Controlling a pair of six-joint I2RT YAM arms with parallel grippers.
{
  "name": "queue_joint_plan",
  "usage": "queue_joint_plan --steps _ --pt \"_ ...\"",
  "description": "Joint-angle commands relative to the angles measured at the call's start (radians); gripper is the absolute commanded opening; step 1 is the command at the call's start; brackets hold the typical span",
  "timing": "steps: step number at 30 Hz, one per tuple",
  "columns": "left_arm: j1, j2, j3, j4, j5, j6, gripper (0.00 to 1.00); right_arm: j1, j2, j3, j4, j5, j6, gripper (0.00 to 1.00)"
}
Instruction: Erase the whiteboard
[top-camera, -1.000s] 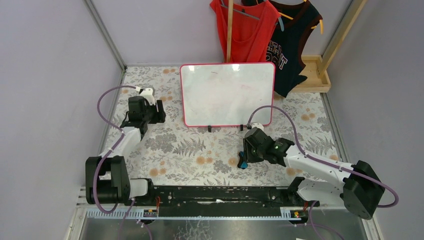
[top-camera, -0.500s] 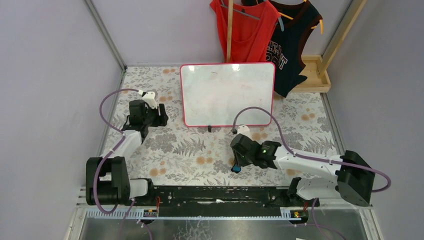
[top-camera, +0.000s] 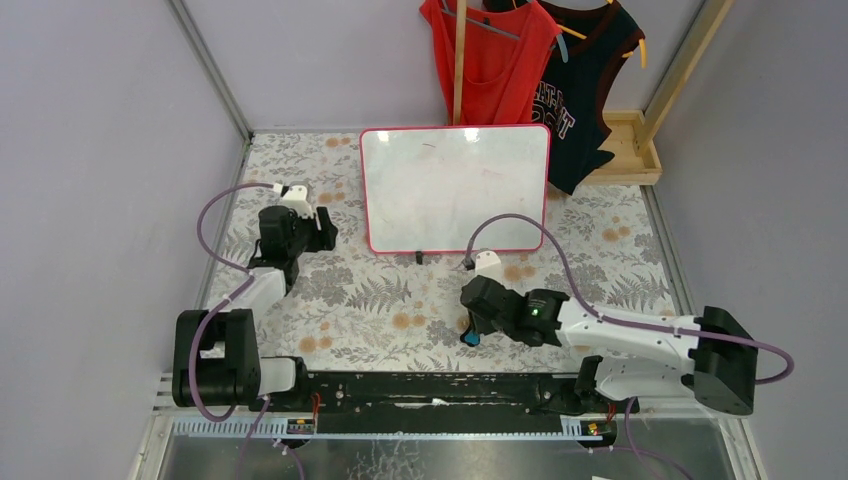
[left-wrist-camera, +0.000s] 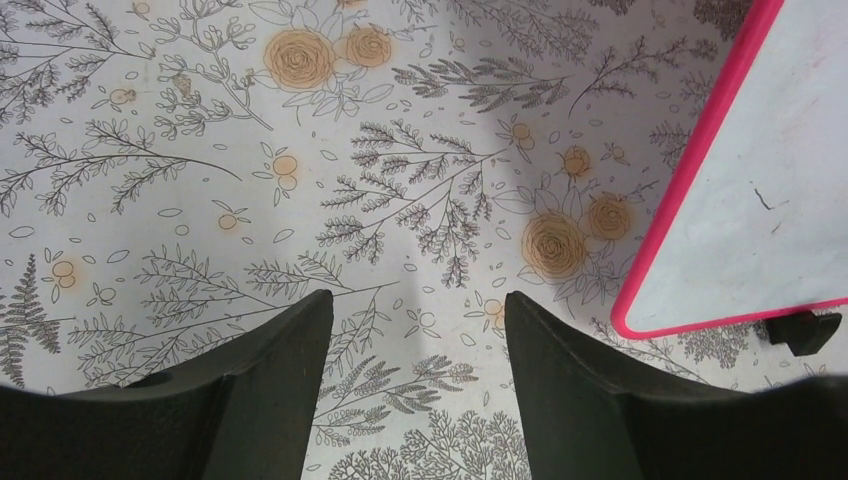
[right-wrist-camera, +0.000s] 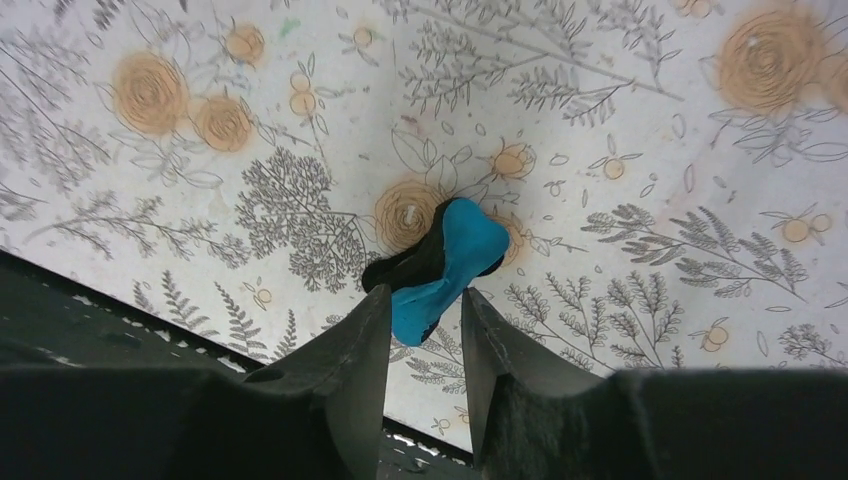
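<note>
The right gripper (right-wrist-camera: 425, 312) is pinching the near end of a small blue-and-black eraser (right-wrist-camera: 440, 262). Its two dark fingers (right-wrist-camera: 352, 345) press in from either side at the lower middle of the wrist view. The rest of the eraser juts away over an orange rose printed on the floral tablecloth (right-wrist-camera: 640, 120). Whether the eraser touches the cloth, I cannot tell.

From overhead, the right gripper (top-camera: 470, 332) sits just below centre, with the eraser (top-camera: 467, 339) a blue speck at its tip. Its white arm (top-camera: 620, 330) runs off to the lower right, and a purple cable (top-camera: 520, 222) loops up over it.

The left gripper (left-wrist-camera: 415, 310) is spread wide with nothing in it, and only patterned cloth shows between the two dark fingers (left-wrist-camera: 270, 380). Overhead, the left gripper (top-camera: 322, 230) is at the left of centre, just beside the left edge of the whiteboard (top-camera: 455, 188) but not touching it.

The whiteboard stands in the upper middle of the overhead frame, at the far side of the tablecloth (top-camera: 380, 300), well apart from the eraser. Its surface is nearly clean, with only a faint dark stroke and pale smudges. In the left wrist view, the pink-framed corner of the whiteboard (left-wrist-camera: 760, 190) fills the right edge, with a black clip foot (left-wrist-camera: 803, 332) under it.

Behind the board hang a red shirt (top-camera: 495, 60) and a dark shirt (top-camera: 580, 95).
</note>
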Motion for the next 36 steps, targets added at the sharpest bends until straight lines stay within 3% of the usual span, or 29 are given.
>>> queue_joint_plan --steps 1,9,13,21,28,33,36 --pt "0.006 -0.011 -0.071 0.269 -0.087 -0.08 0.62 0.008 -0.083 -0.007 -0.001 0.144 0.047 0.38" --pt "0.006 0.038 -0.204 0.592 -0.195 -0.131 0.57 0.015 -0.25 -0.096 0.038 0.233 0.073 0.39" --pt "0.006 0.102 -0.257 0.748 -0.217 -0.127 0.56 0.015 -0.252 -0.113 0.049 0.248 0.072 0.39" --pt "-0.009 0.18 -0.222 0.737 -0.219 -0.112 0.56 0.015 -0.219 -0.095 -0.011 0.338 0.08 0.4" --pt "-0.043 0.204 -0.296 0.892 -0.263 -0.091 0.55 0.015 -0.283 -0.124 0.009 0.395 0.079 0.41" --pt "-0.057 0.22 -0.312 0.936 -0.263 -0.071 0.61 0.015 -0.302 -0.116 -0.021 0.523 0.056 0.43" --pt "-0.058 0.222 -0.313 0.939 -0.262 -0.072 0.68 0.015 -0.296 -0.069 -0.068 0.674 0.014 0.51"
